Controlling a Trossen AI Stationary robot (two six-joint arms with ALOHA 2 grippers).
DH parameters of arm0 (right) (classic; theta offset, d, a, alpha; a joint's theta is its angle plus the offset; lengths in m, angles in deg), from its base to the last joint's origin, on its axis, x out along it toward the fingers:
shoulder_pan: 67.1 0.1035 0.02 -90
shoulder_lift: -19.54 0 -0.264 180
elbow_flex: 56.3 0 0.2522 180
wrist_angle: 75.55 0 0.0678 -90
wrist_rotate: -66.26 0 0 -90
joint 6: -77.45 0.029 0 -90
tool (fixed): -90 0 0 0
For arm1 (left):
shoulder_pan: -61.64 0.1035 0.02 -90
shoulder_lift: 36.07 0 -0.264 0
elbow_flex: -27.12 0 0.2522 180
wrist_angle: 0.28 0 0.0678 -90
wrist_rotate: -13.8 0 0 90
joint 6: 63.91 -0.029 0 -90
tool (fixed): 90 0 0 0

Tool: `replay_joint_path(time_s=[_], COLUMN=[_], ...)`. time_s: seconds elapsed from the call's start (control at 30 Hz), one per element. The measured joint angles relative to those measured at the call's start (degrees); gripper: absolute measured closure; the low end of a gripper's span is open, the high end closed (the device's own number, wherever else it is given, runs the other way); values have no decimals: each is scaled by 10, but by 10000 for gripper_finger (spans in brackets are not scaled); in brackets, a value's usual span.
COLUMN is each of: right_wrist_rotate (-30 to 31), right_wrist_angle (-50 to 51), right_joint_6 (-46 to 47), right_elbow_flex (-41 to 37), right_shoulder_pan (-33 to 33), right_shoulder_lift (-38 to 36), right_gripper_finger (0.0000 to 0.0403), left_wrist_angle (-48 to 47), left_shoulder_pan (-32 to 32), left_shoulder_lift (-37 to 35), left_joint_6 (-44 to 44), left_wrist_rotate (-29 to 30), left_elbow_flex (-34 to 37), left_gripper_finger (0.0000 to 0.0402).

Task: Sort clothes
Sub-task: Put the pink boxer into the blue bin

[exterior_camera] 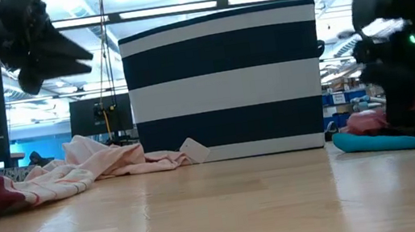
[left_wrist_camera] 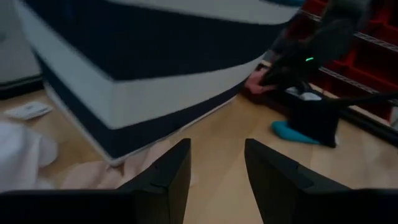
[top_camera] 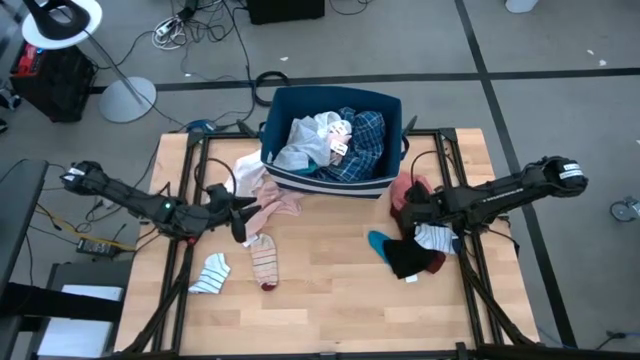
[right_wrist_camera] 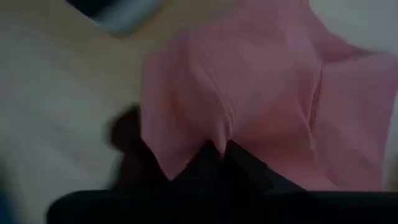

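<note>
- The left gripper (left_wrist_camera: 214, 168) has its fingers (left_wrist_camera: 169, 171) spread with nothing between them, hanging above the worktop (top_camera: 330, 300) near the pale pink garment (top_camera: 278, 207).
- The right gripper (right_wrist_camera: 219, 149) has its fingers pinched together on a pink cloth (right_wrist_camera: 249, 93), at the heap on the right: a red piece (top_camera: 412, 190), a white piece (top_camera: 434, 238), a black one (top_camera: 412, 258) and a teal one (top_camera: 379, 241).
- A striped sock (top_camera: 266, 264) and a white striped sock (top_camera: 211, 273) lie on the wood.
- The striped bin (top_camera: 300, 100) at the far edge holds a plaid shirt (top_camera: 365, 135) and pale clothes (top_camera: 308, 140).

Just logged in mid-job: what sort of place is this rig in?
Probably a robotics lab or workshop: a wooden table on grey floor with loose cables, a round white stool or small table, and red parts bins behind.
</note>
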Motion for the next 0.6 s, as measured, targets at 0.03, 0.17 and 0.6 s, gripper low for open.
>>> replay_joint_path(time_s=[0.03,0.17,0.6], right_wrist_rotate=[-2,3,143], right_wrist_angle=[18,156,430], right_joint_6=[-2,11,-9], right_elbow_flex=[19,124,542], right_shoulder_pan=[4,37,125], right_shoulder_lift=[-2,-14,0], right_gripper_finger=[384,393,400], left_wrist_angle=[0,-3,-21], left_shoulder_pan=[-6,-25,-17], left_shoulder_lift=[0,1,0], left_joint_6=[10,43,98], left_wrist_rotate=[13,76,141], left_elbow_flex=[9,44,89], left_gripper_finger=[246,246,246])
